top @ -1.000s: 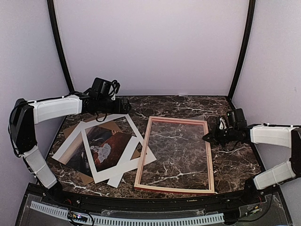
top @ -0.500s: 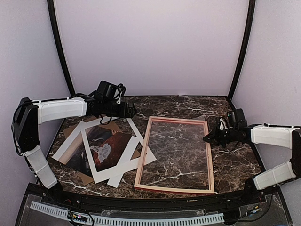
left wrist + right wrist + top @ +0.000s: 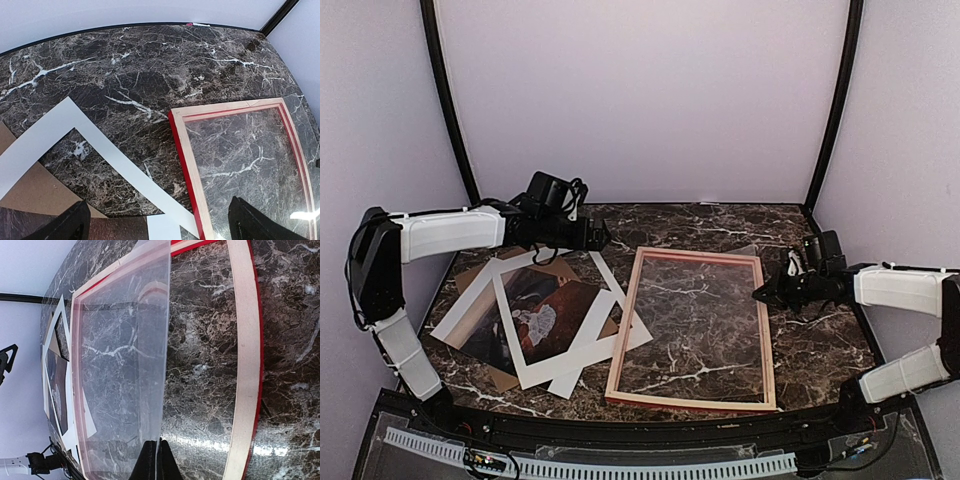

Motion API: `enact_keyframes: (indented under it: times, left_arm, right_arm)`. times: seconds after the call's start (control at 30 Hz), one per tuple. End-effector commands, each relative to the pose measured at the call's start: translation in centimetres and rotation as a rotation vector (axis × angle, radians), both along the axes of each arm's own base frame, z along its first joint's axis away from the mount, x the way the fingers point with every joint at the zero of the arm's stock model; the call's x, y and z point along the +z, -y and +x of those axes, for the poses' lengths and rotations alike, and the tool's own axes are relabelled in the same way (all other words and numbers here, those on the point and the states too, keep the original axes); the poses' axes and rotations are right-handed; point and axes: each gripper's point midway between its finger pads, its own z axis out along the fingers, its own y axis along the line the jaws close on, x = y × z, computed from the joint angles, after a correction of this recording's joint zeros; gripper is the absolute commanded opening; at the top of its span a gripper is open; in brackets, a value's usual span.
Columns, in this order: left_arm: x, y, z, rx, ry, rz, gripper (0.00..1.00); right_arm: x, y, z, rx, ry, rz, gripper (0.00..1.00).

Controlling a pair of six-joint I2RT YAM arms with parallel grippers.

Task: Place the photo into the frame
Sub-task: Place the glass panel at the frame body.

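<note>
The photo, dark with a white figure, lies face up at the left of the table under a white mat. To its right the frame lies flat with its pale wood back up and its red edge showing. My left gripper hovers open over the bare marble behind the mat's far corner, its fingers empty. At the frame's right rim my right gripper is shut on the edge of a clear sheet, which rises tilted out of the frame.
A brown backing board lies beneath the mat and the photo at the far left. The dark marble table ends at black posts and pale walls at the back and sides.
My left arm swung a little to the right along the back of the table, then stopped. The right gripper stays shut on the clear sheet, hardly moving.
</note>
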Motion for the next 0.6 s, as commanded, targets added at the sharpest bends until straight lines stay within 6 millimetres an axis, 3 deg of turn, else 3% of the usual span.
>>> enact_keyframes:
  times: [0.0,0.57]
  left_arm:
    - [0.75,0.65,0.2,-0.014,0.02,-0.018,0.99]
    - [0.41,0.77,0.26,-0.018,0.015,-0.013,0.99]
  right_arm:
    - [-0.1,0.52,0.1,-0.012,0.018,-0.024,0.0]
    - [0.14,0.02,0.56,0.005,0.044,-0.003,0.0]
